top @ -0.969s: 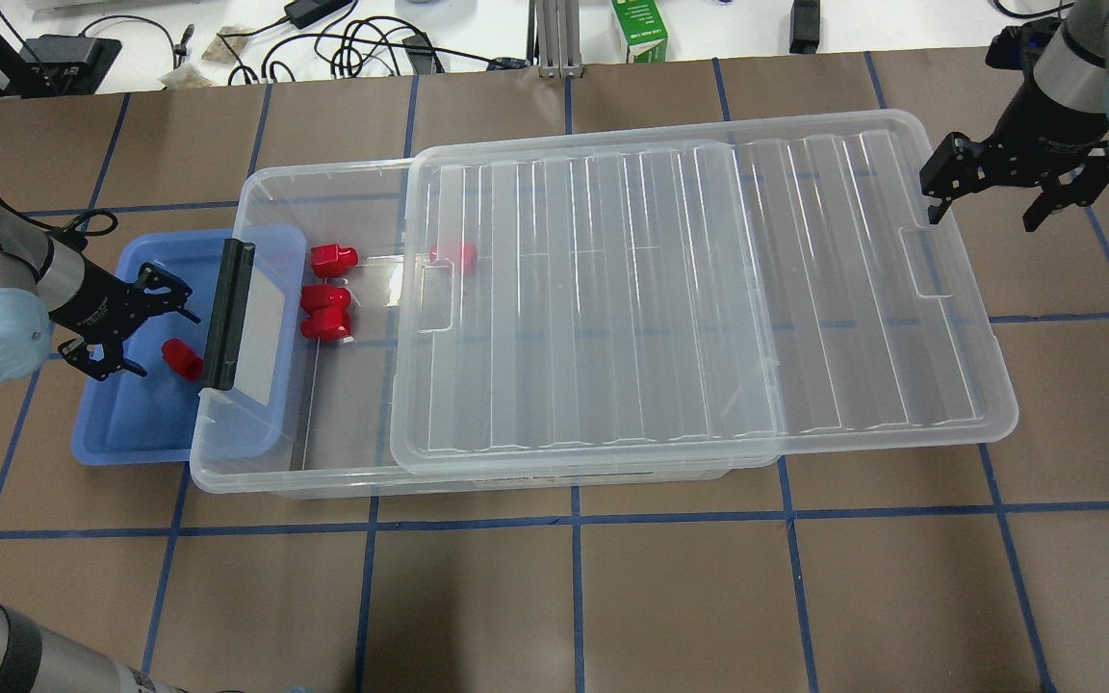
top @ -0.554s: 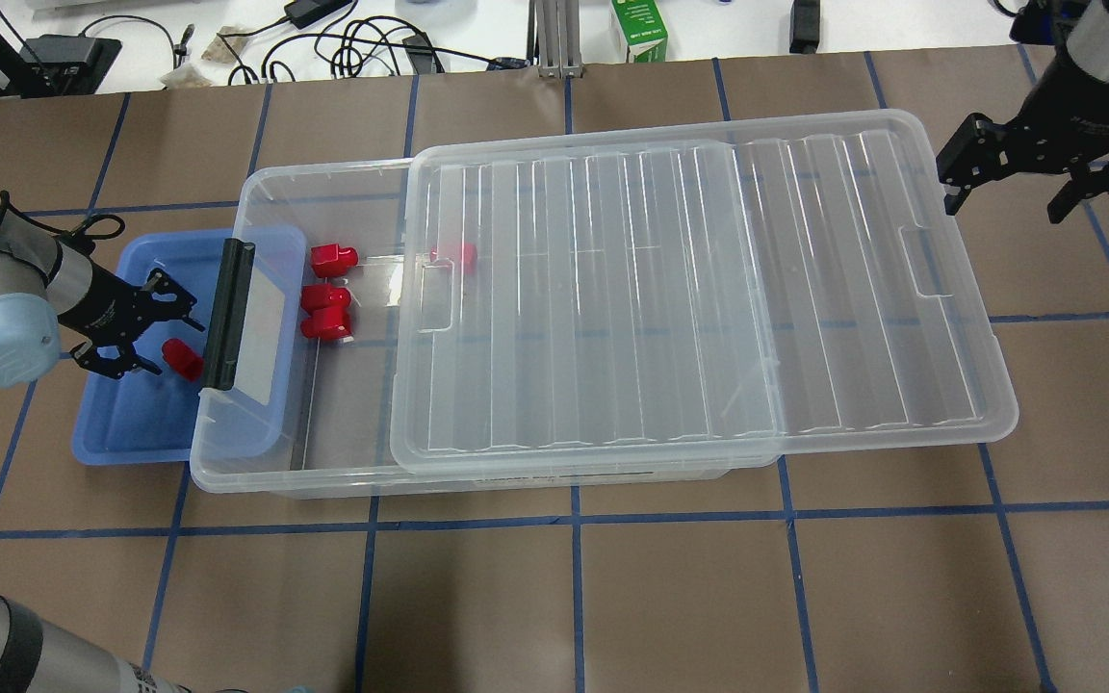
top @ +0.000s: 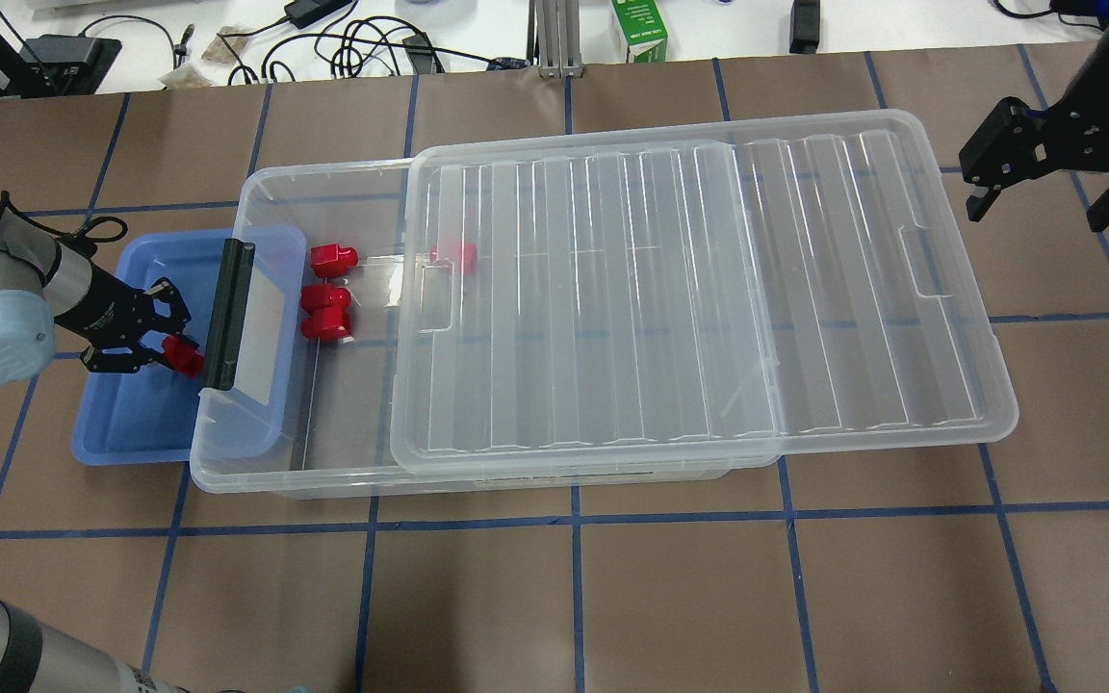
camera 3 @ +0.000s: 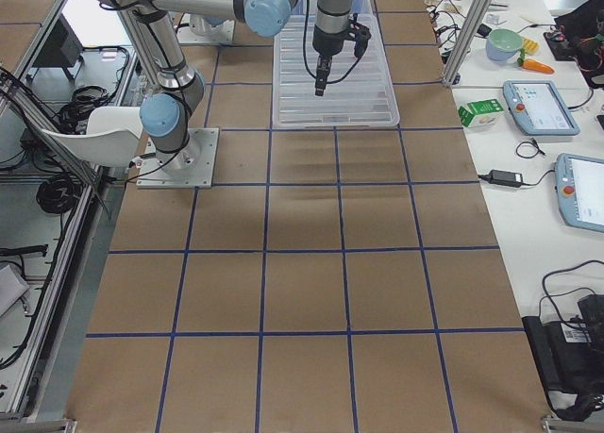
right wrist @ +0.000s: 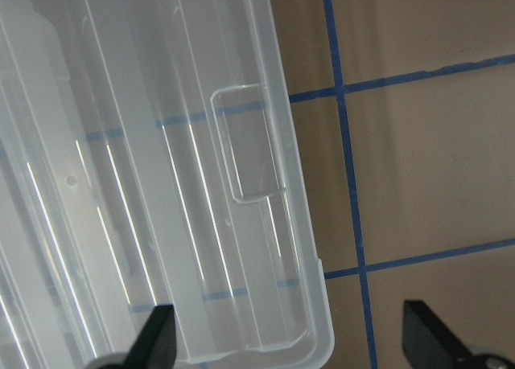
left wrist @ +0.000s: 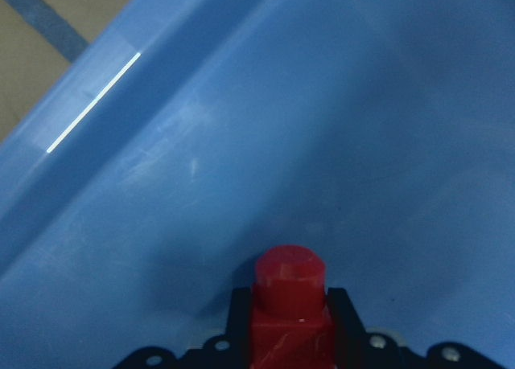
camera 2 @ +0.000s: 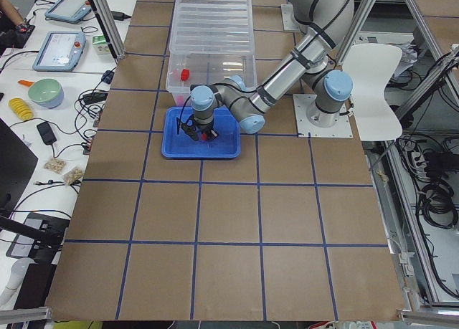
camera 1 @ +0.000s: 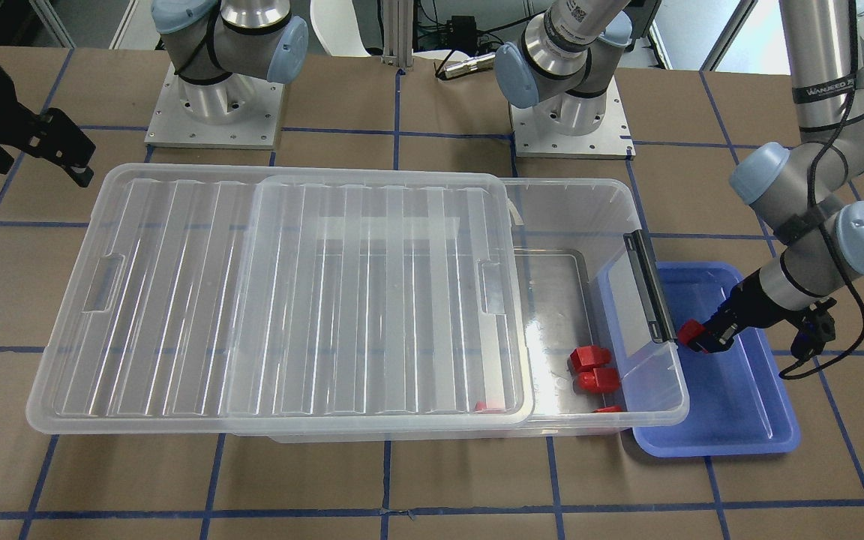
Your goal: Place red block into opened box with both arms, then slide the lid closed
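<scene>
A red block (top: 186,358) sits low in the blue tray (top: 131,423), and my left gripper (top: 167,345) is shut on it. The left wrist view shows that block (left wrist: 290,309) held between the fingers, its round stub pointing away. The clear box (top: 323,472) is open at its left end, next to the black bar (top: 227,313). The ribbed lid (top: 689,289) covers the rest and overhangs to the right. Three red blocks (top: 328,289) lie in the open part, and another red block (top: 453,255) lies under the lid's edge. My right gripper (top: 1045,192) hangs open past the lid's right end.
The blue tray (camera 1: 739,420) butts against the box's (camera 1: 657,409) open end. Cables, a green carton (top: 639,29) and other gear lie on the white bench beyond the table's far edge. Brown table with blue tape lines surrounds the box.
My left gripper moved toward the red block in the tray and shut on it. My right gripper drew away from the lid's right end, farther right and upward.
</scene>
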